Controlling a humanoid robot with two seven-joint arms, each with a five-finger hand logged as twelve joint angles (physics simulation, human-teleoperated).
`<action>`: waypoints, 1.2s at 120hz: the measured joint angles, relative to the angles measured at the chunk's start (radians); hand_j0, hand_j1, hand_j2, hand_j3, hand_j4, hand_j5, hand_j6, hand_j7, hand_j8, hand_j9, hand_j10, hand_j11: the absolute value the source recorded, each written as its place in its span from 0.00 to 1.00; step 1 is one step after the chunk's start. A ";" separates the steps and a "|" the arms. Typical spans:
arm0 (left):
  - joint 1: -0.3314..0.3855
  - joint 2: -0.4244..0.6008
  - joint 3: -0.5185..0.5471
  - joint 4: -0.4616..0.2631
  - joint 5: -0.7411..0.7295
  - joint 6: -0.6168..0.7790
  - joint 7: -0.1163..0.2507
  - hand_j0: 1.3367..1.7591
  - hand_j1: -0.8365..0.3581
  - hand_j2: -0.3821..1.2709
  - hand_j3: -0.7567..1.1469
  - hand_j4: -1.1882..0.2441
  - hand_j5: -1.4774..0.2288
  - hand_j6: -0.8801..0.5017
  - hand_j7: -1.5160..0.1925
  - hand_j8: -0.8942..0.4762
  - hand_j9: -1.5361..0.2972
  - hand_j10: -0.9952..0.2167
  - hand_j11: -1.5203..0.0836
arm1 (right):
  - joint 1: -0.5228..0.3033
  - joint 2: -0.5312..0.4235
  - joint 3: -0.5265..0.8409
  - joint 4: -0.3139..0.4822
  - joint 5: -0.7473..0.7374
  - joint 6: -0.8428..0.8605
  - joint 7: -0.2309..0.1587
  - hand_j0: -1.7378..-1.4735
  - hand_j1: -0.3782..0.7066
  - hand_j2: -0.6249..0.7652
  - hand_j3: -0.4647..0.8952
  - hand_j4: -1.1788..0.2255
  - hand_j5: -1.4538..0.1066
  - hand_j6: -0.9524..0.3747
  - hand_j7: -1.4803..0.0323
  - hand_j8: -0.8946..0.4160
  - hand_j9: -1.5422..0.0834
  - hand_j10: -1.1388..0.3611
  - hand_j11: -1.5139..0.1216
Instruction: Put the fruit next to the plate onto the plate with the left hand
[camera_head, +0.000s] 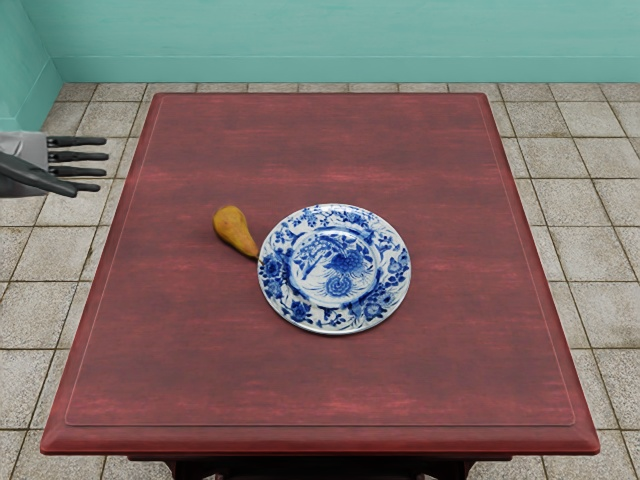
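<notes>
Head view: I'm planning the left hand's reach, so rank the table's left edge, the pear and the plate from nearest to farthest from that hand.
From the left hand, off the table at the picture's left:
1. Table's left edge, just beside the hand.
2. Pear, touching the plate's left rim.
3. Plate, mid-table, farthest.

- Table (300, 380): deep red-brown wood with faint darker streaks of grain running across the top and a thin paler line set just inside its edge.
- Plate (392, 290): white, covered in a dense cobalt-blue pattern of flowers and leaves, with a blue motif in the centre ringed by a plain white band.
- Pear (234, 229): golden yellow, shading to brown.
- Left hand (55, 160): pale grey body with black fingers (80, 156).
- Floor (600, 200): mottled beige-grey square tiles with darker grout lines.
- Wall (340, 35): turquoise, with a slightly paler band along its base.
</notes>
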 joint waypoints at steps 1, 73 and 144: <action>0.000 0.000 0.000 0.000 0.000 0.000 0.000 0.76 0.97 0.23 0.40 0.81 0.85 0.62 0.87 0.63 0.82 0.80 0.93 | 0.000 0.000 0.000 0.000 0.000 0.000 0.000 0.30 0.05 0.45 0.34 0.82 0.91 0.70 0.96 0.67 0.93 0.74 0.91; -0.286 -0.347 0.044 -0.010 0.716 0.001 0.000 0.76 0.93 0.24 0.40 0.78 0.82 0.59 0.84 0.60 0.79 0.77 0.90 | 0.000 0.000 0.000 0.000 0.000 0.000 0.000 0.30 0.05 0.45 0.34 0.82 0.91 0.70 0.96 0.67 0.93 0.74 0.91; -0.239 -0.363 0.126 -0.445 1.291 0.018 0.000 0.76 0.88 0.24 0.40 0.75 0.78 0.56 0.81 0.57 0.76 0.73 0.86 | 0.000 0.000 0.000 0.000 0.000 0.000 0.000 0.30 0.05 0.45 0.34 0.82 0.91 0.70 0.96 0.67 0.93 0.74 0.91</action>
